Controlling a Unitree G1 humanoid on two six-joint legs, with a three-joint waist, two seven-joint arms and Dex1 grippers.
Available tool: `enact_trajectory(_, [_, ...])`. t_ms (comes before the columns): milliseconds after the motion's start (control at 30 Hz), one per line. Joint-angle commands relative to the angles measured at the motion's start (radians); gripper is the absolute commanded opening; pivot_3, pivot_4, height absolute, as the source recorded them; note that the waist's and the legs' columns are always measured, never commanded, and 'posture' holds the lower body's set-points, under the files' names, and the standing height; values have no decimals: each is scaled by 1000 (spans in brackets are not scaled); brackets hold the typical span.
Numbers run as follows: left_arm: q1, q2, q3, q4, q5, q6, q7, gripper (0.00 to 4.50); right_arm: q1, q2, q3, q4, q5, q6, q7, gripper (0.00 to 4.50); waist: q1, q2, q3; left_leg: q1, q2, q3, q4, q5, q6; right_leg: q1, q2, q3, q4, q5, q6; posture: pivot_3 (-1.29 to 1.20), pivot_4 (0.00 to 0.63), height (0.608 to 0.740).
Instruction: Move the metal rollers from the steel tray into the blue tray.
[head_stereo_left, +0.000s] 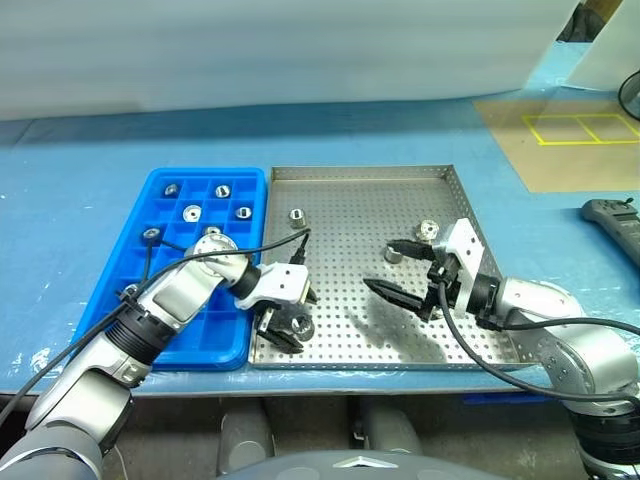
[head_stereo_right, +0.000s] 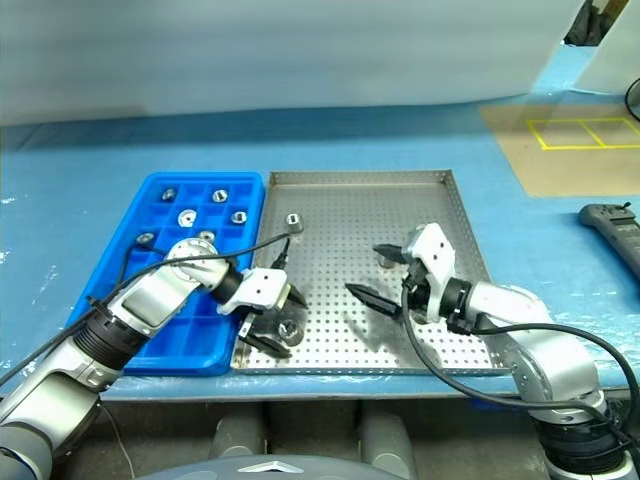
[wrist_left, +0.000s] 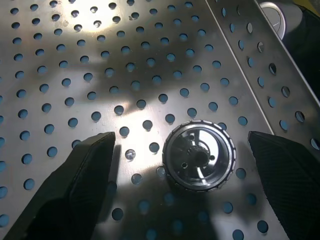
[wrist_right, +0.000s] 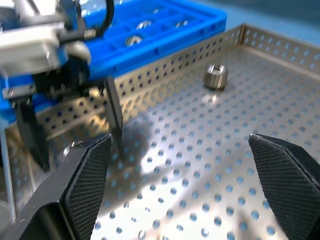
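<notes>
One roller (wrist_left: 199, 155) stands on end at the lower left of the steel tray (head_stereo_left: 400, 190), squarely between the left gripper's (head_stereo_left: 284, 328) wide-spread fingers. The right gripper (head_stereo_left: 402, 272), also wide and empty, hangs mid-frame, farther off; the blue tray (head_stereo_left: 160, 190) lies at left.

Steel tray (head_stereo_left: 350, 200) is plain silver with a dotted pattern of holes all over the floor and rim. Rollers (wrist_left: 199, 155) are shiny silver too. Blue tray (head_stereo_left: 160, 195) is bright blue with a grid of square cells. Worktop (head_stereo_left: 80, 180) is light blue. Both hands, left (head_stereo_left: 285, 325) and right (head_stereo_left: 405, 275), have black fingers on white bodies.
</notes>
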Motion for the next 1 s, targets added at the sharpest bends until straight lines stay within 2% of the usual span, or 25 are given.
enact_trajectory(33, [0, -1, -11, -2, 9, 3, -9, 4483, 13, -40, 2, -49, 12, -13, 47, 4500, -1, 0, 0, 0, 0, 0, 0, 0, 0, 0, 0, 0, 0, 0, 0, -207, 150, 740])
enact_trajectory(167, [-6, -5, -11, -1, 13, 4, -14, 4483, 31, -93, 44, -46, -35, -42, 87, 4500, 0, 0, 0, 0, 0, 0, 0, 0, 0, 0, 0, 0, 0, 0, 0, -211, 150, 740])
enact_trajectory(567, [-20, -9, -18, -14, 29, 16, -24, 4483, 35, -106, 59, -33, -50, -46, 99, 4500, 0, 0, 0, 0, 0, 0, 0, 0, 1, 0, 0, 0, 0, 0, 0, -202, 150, 740])
enact_trajectory(700, [-26, -11, -20, -3, 36, 12, -23, 3535, 36, -104, 60, -33, -56, -47, 98, 4500, 0, 0, 0, 0, 0, 0, 0, 0, 1, 0, 0, 0, 0, 0, 0, -202, 150, 740])
enact_trajectory(867, [-34, -12, -24, 10, 36, 15, -35, 1710, 33, -93, 69, -33, -64, -45, 90, 4500, 0, 0, 0, 0, 0, 0, 0, 0, 1, 0, 0, 0, 0, 0, 0, -207, 150, 740])
enact_trajectory(1000, [-34, -18, -21, 21, 47, 1, -18, 1691, 34, -89, 66, -32, -63, -44, 87, 4500, 0, 0, 0, 0, 0, 0, 0, 0, 1, 0, 0, 0, 0, 0, 0, -207, 150, 740])
